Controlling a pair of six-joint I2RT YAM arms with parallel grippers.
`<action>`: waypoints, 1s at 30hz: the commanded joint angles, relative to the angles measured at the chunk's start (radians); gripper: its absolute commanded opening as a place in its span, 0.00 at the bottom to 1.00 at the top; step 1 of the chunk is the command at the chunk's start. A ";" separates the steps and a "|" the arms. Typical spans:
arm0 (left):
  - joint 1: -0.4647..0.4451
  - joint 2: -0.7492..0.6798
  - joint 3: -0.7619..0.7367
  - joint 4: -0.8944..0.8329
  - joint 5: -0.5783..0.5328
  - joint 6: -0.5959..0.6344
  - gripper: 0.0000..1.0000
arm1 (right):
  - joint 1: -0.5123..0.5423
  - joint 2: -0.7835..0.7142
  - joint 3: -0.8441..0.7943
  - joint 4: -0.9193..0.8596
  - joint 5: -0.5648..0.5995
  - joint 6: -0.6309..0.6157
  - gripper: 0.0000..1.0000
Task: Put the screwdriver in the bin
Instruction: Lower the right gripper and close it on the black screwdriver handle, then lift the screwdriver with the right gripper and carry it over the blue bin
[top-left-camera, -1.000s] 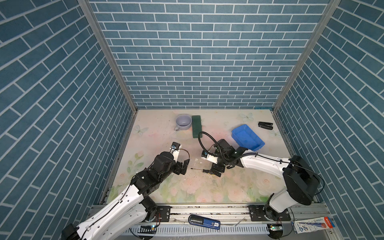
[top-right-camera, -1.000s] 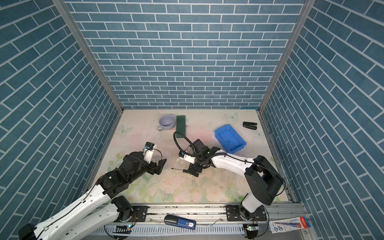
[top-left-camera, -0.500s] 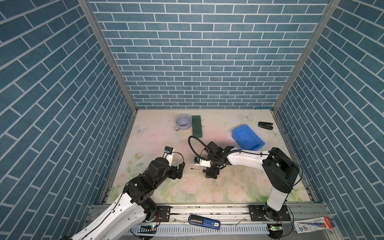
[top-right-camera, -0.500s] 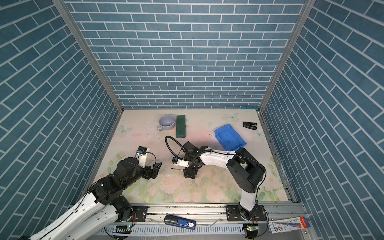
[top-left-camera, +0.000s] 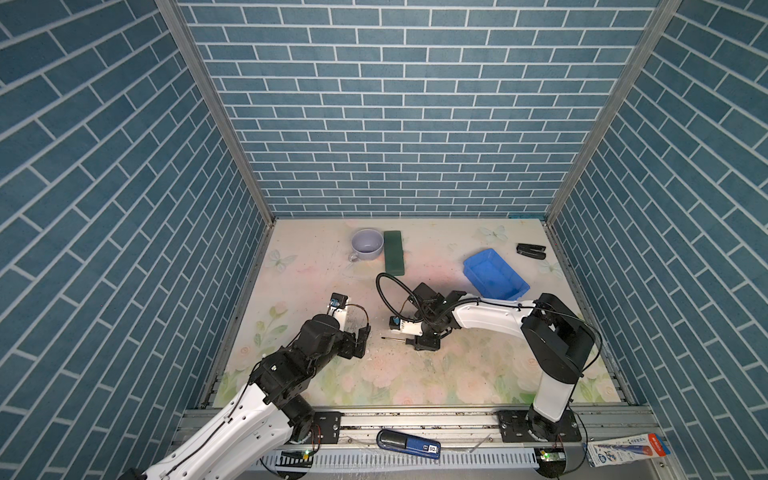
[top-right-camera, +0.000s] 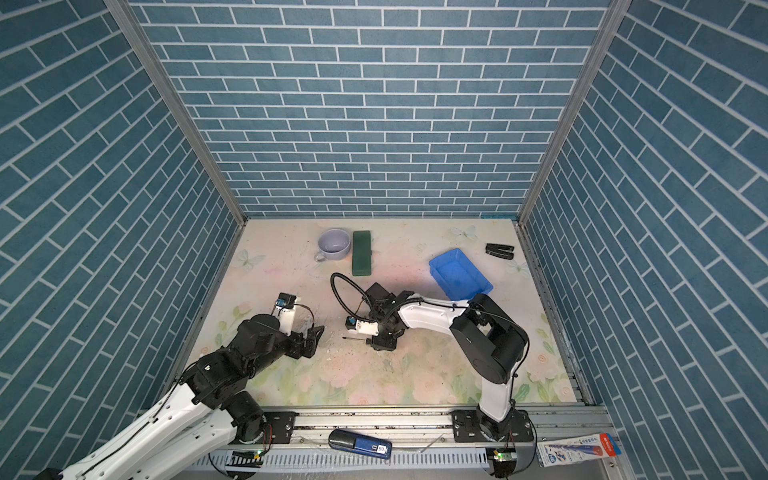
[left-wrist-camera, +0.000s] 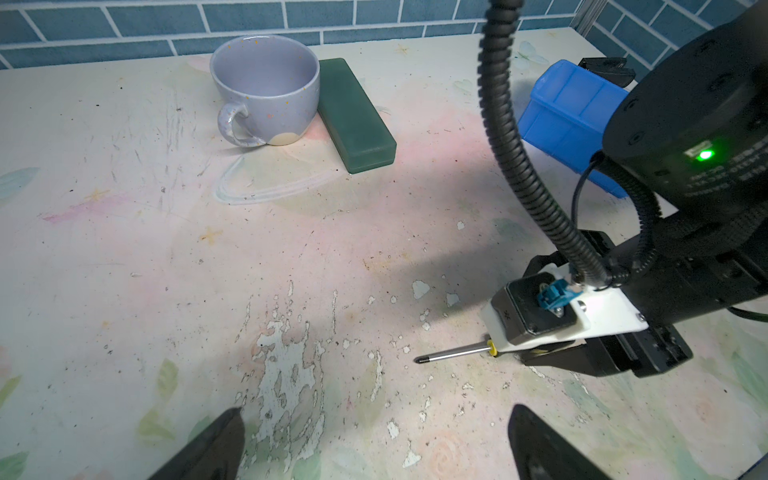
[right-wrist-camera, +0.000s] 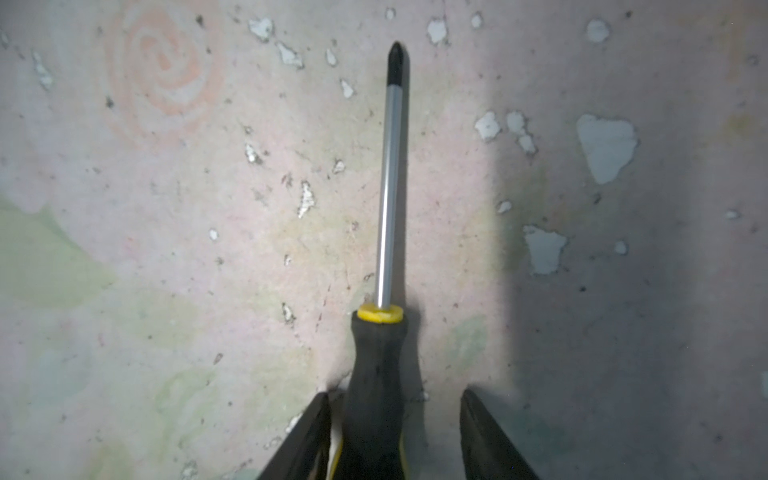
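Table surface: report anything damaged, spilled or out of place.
The table is damaged: white patches where its floral print has flaked off, thickest near the tip of the screwdriver. Dark specks litter it. Nothing is spilled; the bin merely sits at an angle.

Lavender cup (left-wrist-camera: 266, 89) beside green block (left-wrist-camera: 355, 116); blue bin (left-wrist-camera: 569, 120) well apart. One screwdriver (left-wrist-camera: 455, 354) flat on scuffed surface (left-wrist-camera: 124, 249), handle hidden under right pincer (left-wrist-camera: 557, 357).
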 joint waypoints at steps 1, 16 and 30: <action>-0.003 0.002 -0.009 0.020 -0.004 -0.001 1.00 | -0.004 0.001 0.007 -0.029 -0.015 -0.031 0.33; -0.004 0.013 0.010 0.099 0.016 0.018 1.00 | -0.010 -0.074 -0.042 0.051 0.035 -0.024 0.12; -0.030 0.254 0.215 0.310 0.230 0.219 1.00 | -0.187 -0.293 -0.084 0.158 0.034 0.119 0.10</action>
